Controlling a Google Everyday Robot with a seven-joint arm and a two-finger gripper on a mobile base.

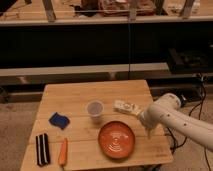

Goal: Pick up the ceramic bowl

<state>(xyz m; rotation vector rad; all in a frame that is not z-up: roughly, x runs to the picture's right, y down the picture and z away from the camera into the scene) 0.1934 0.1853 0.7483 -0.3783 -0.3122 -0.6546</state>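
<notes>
Nearby, gripper point(148, 132) just beside ceramic bowl point(116, 139), grip state unclear, cup point(94, 109) and packet point(126, 106) behind.

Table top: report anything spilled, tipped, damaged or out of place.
Nothing stands out. The ceramic bowl sits flat, the cup stands upright behind it, and the gripper hangs beside the bowl's rim.

The ceramic bowl point(116, 140) was orange-red, pale-ringed; the claw point(148, 131), just right of it, whitish; the table point(75, 95) tan.
</notes>
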